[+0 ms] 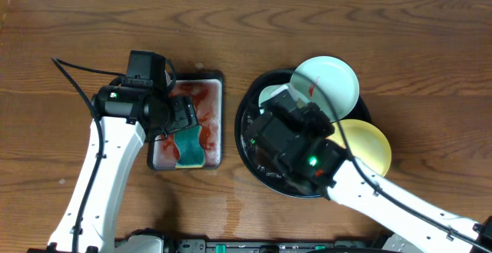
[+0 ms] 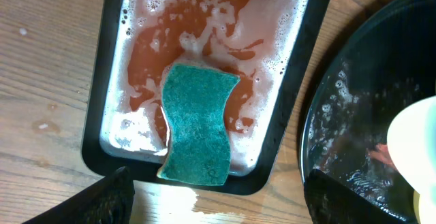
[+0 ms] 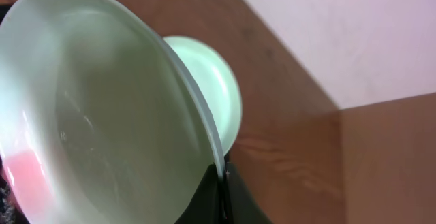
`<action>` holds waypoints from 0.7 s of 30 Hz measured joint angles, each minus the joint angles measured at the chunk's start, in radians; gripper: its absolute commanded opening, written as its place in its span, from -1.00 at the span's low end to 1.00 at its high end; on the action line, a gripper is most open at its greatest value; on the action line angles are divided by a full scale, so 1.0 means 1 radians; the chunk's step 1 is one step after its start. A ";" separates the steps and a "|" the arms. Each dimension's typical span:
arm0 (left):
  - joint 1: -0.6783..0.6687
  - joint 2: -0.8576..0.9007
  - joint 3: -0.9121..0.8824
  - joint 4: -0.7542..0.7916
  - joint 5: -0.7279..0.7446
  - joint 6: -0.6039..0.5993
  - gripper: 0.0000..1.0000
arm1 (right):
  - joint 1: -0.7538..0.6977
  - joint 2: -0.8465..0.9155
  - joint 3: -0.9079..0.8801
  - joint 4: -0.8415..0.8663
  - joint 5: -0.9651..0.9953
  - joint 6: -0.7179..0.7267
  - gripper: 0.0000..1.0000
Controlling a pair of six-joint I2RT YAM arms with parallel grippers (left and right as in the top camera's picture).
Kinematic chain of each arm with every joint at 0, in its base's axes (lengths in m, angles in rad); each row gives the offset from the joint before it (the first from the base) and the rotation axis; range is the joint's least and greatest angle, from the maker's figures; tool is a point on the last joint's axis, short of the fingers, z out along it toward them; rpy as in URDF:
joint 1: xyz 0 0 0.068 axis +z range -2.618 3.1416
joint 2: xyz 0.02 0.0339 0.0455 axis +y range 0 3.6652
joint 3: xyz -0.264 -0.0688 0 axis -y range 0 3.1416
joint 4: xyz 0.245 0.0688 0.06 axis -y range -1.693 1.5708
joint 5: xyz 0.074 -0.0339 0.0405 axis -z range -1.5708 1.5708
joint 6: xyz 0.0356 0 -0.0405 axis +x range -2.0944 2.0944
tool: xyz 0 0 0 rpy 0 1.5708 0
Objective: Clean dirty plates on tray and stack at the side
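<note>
Sponge (image 2: 196, 125) lies loose under spread left tool (image 2: 219, 186).

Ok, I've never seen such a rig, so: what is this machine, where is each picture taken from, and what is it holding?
Two robot arms work at a wooden table. One picture looks down from above; the other two come from a camera on each wrist. The left gripper hangs open over a rectangular tray of reddish soapy water, where a green sponge lies loose. The right gripper is shut on the rim of a pale plate, over the round black tray. A mint plate with a red smear and a yellow plate rest at that tray's edge.
</note>
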 measured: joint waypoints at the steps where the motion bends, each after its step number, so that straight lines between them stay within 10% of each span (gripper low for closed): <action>1: 0.000 0.001 0.000 0.000 0.000 0.000 0.62 | 0.014 0.000 0.000 0.003 0.023 -0.005 -0.98; 21: 0.000 0.001 0.000 0.000 0.000 0.000 0.64 | 0.120 -0.034 0.000 0.031 0.164 -0.072 -0.98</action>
